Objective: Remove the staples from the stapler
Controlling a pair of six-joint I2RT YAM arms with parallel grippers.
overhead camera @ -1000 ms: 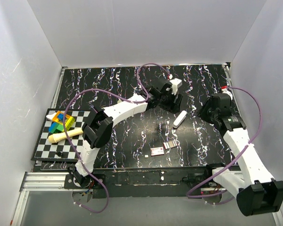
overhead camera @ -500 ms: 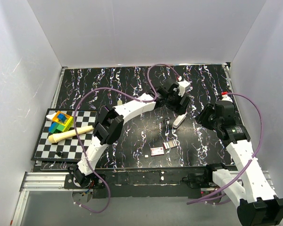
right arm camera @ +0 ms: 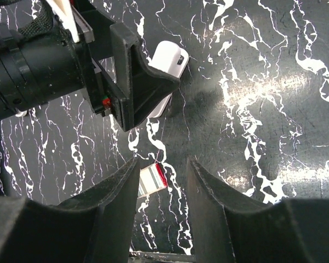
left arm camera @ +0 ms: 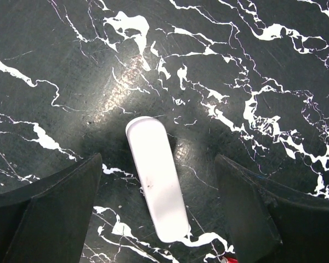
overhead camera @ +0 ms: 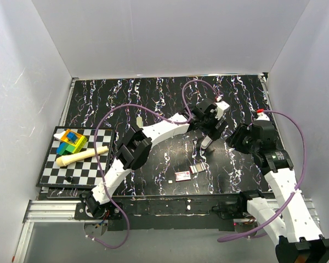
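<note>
Stapler [left arm camera: 156, 178] lies flat between left jaws; long axis seemingly diagonal.

The stapler [left arm camera: 156, 183] shows a smooth, glossy white plastic shell. It lies on a dark surface [left arm camera: 55, 55] finished like polished black marble with white veins, catching a soft glare. The left fingers [left arm camera: 49, 219] are matt black plastic; the left arm [overhead camera: 164, 129] wears smooth white plastic casing.
</note>
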